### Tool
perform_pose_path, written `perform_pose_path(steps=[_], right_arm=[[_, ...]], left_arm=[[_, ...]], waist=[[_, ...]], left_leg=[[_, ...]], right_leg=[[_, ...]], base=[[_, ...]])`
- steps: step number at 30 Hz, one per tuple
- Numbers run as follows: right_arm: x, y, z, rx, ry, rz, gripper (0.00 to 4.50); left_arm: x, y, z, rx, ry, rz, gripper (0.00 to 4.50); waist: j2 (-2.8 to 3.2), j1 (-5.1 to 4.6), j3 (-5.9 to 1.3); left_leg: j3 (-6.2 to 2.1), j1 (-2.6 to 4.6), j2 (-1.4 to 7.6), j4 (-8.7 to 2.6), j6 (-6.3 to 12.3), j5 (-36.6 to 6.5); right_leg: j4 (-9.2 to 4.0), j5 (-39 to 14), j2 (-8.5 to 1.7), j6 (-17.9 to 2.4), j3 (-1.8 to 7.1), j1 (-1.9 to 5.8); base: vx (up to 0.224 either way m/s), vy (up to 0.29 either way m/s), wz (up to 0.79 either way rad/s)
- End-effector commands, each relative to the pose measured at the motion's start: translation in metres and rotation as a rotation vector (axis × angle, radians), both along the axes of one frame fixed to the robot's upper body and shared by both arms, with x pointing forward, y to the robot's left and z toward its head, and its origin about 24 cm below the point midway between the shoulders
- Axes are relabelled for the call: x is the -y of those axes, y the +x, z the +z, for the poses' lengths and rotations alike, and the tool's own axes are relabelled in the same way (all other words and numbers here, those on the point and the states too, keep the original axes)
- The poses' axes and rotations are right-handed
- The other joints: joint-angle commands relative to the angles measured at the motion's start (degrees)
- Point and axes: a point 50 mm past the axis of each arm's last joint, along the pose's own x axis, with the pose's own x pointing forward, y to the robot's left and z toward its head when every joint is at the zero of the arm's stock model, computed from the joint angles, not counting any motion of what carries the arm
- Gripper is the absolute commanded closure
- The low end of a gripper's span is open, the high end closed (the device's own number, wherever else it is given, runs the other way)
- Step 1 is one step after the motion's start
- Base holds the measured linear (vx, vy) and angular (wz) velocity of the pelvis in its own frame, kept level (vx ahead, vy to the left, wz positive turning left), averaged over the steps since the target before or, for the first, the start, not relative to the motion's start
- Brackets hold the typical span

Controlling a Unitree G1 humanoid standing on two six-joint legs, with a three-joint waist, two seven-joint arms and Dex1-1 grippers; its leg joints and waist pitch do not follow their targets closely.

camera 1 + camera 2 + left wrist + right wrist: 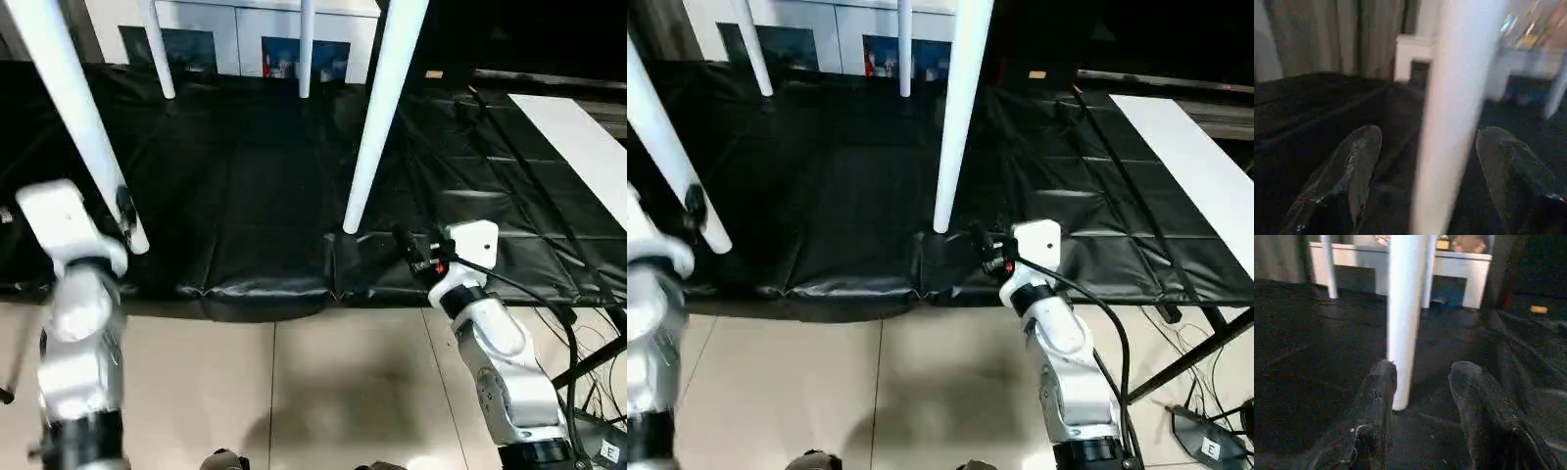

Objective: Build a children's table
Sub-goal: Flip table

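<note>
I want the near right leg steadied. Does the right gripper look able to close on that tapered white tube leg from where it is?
Probably yes. The right gripper is open, just short of the tapered white tube leg, which stands on the black padded mat. Nothing lies between them, though the leg sits toward one finger, so a small sideways shift seems needed.

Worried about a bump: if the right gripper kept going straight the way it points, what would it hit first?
Probably the near white table leg, just ahead of the open right gripper, slightly off-centre toward one finger.

head cams: look down over both forearms, sharing the black worktop [245, 196]
wrist cams: close, level along fingers at legs [1403, 308]
</note>
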Motion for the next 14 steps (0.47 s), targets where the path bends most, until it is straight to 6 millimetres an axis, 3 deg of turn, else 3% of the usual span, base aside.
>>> perform_pose_path(steps=[1,5,7,8,10,13,14], right_arm=[[-0.001,-0.001,0.005,0.019,-0.012,0.005,2.55],[-0.001,-0.003,0.003,-0.009,0.015,-0.015,2.55],[0.000,-0.003,0.002,-0.019,0.010,-0.044,2.55],[0.004,-0.002,0.002,-0.031,0.012,-0.103,2.55],[0.007,-0.001,0.004,-0.031,0.022,-0.142,2.55],[0.009,-0.002,0.007,-0.007,0.019,-0.166,2.55],[0.009,-0.002,0.007,-0.015,0.019,-0.178,2.55]], left_arm=[[0.008,0.001,0.008,0.042,-0.011,-0.042,0.95],[0.030,-0.009,0.012,0.043,-0.090,-0.241,0.95],[0.032,-0.011,0.011,0.036,-0.090,-0.269,0.95],[0.038,-0.015,0.002,-0.015,-0.072,-0.329,0.95],[0.043,-0.017,-0.005,-0.053,-0.066,-0.347,0.95],[0.050,-0.018,-0.007,-0.063,-0.046,-0.361,0.95],[0.051,-0.015,-0.008,-0.088,-0.020,-0.362,0.95]], waist=[[1.21,-0.15,-3.71],[1.16,-0.33,-3.54],[1.19,-0.41,-3.49],[1.53,-0.37,-3.43],[1.36,-0.75,-3.27],[1.54,-0.80,-3.18],[1.43,-1.00,-3.09]], left_leg=[[0.03,2.73,-0.11,-4.94,-2.62,-30.14],[-0.24,2.31,-0.16,-5.31,-3.40,-31.49],[-0.12,2.69,-0.33,-5.06,-3.50,-32.95],[-0.23,2.85,-0.37,-5.07,-3.63,-33.55],[-0.37,2.47,-0.49,-5.30,-3.96,-33.87],[-0.43,3.19,-0.53,-5.00,-4.19,-36.12],[-0.53,3.11,-0.54,-5.07,-4.19,-36.74]], right_leg=[[-5.40,-22.47,0.55,-5.09,-0.14,0.90],[-5.48,-24.45,0.47,-4.36,-0.30,1.05],[-5.87,-26.01,0.64,-3.82,-0.27,0.55],[-6.09,-27.07,0.64,-3.33,-0.31,0.47],[-6.15,-28.79,0.67,-2.53,-0.53,0.75],[-6.98,-32.28,0.73,-1.58,-0.71,0.11],[-7.22,-32.98,0.83,-1.32,-0.93,0.22]], base=[[0.000,0.000,0.00],[0.000,0.000,0.00],[0.000,0.000,0.00],[0.000,0.000,0.00],[0.000,0.000,0.00],[0.000,0.000,0.00],[0.000,0.000,0.00]])
